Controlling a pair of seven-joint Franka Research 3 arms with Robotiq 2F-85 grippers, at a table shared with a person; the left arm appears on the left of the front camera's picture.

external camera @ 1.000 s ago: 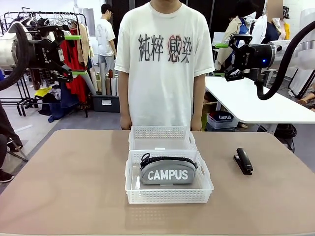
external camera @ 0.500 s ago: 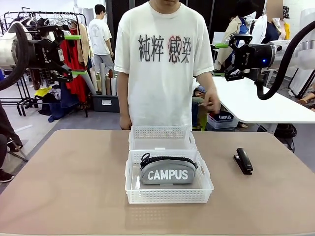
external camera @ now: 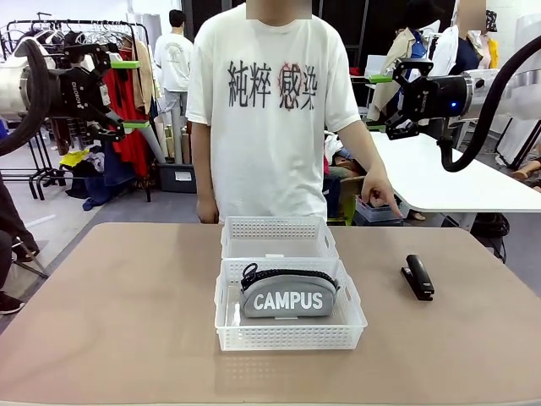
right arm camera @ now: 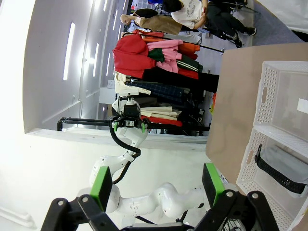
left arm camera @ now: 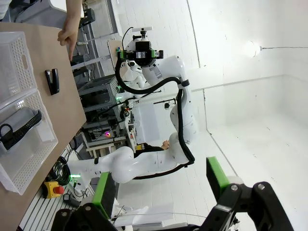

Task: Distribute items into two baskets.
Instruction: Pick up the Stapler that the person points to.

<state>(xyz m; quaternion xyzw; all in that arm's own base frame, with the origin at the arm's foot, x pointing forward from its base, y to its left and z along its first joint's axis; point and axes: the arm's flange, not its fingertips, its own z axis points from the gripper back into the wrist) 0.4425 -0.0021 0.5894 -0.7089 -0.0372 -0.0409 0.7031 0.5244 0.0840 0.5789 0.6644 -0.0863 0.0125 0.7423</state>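
On the brown table (external camera: 118,321), two white baskets sit end to end. The near basket (external camera: 292,338) holds the grey CAMPUS pouch (external camera: 287,298) and the far basket (external camera: 279,230) looks empty. The black stapler (external camera: 418,277) lies on bare tabletop well off to the robot's right, so the job appears about half done. Both arms are held high and level, the left gripper (external camera: 125,95) and right gripper (external camera: 379,103) with fingers spread wide and gripping nothing. The person's hand (external camera: 378,193) hangs fingers-down above the far edge, near the stapler.
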